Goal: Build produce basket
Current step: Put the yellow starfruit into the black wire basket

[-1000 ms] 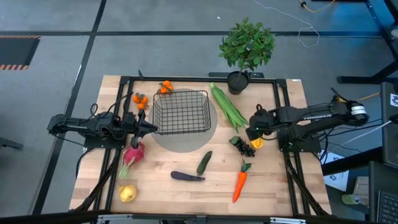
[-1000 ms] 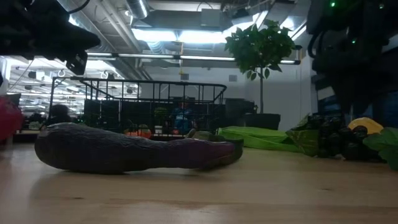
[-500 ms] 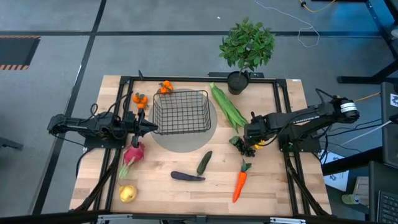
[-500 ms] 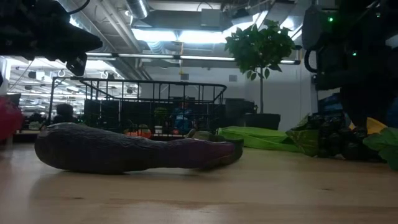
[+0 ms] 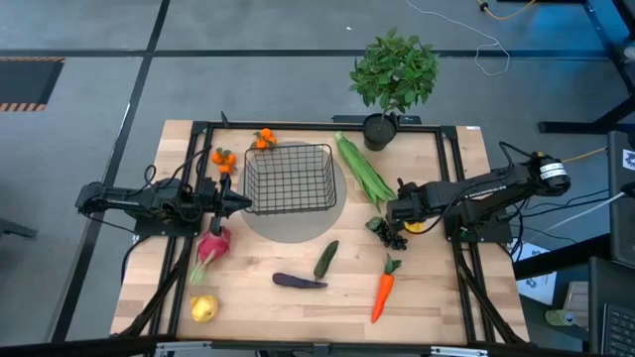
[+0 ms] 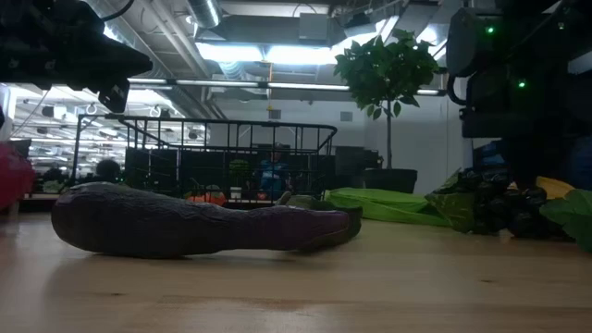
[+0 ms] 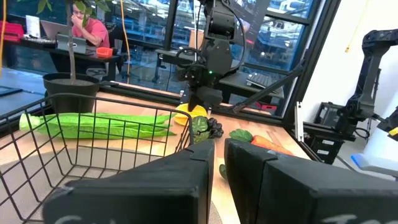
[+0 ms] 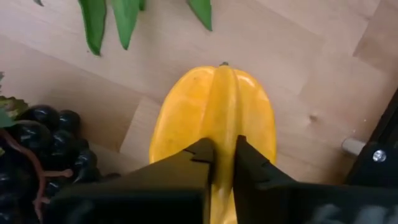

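Observation:
A black wire basket [image 5: 288,178] stands at the table's far middle. My right gripper [image 8: 222,163] points down at the right side, shut on a ribbed yellow fruit [image 8: 214,118] that lies on the wood beside dark grapes [image 5: 390,235]. Long green pods [image 5: 362,169], a cucumber [image 5: 325,259], an eggplant [image 5: 298,282], a carrot [image 5: 383,293], a dragon fruit [image 5: 211,246], another yellow fruit [image 5: 204,308] and small oranges [image 5: 224,158] lie around. My left gripper [image 5: 243,201] hovers shut and level at the basket's left side. My right gripper pinches the yellow fruit's raised middle ridge [image 8: 222,134] between its two fingers, coming from above and pointing down. The fingers close across the ridge's two flanks. The fruit lies on the table with its ridge up.
A potted plant [image 5: 393,79] stands at the far edge behind the pods. A black frame rail [image 5: 451,178] runs along the table's right side close to my right arm. Bare wood lies between the eggplant and the near edge.
My right gripper has sunk and shifted a little toward the table's left and near edges, down onto the yellow fruit beside the grapes. The fruit and the other produce have stayed where they were.

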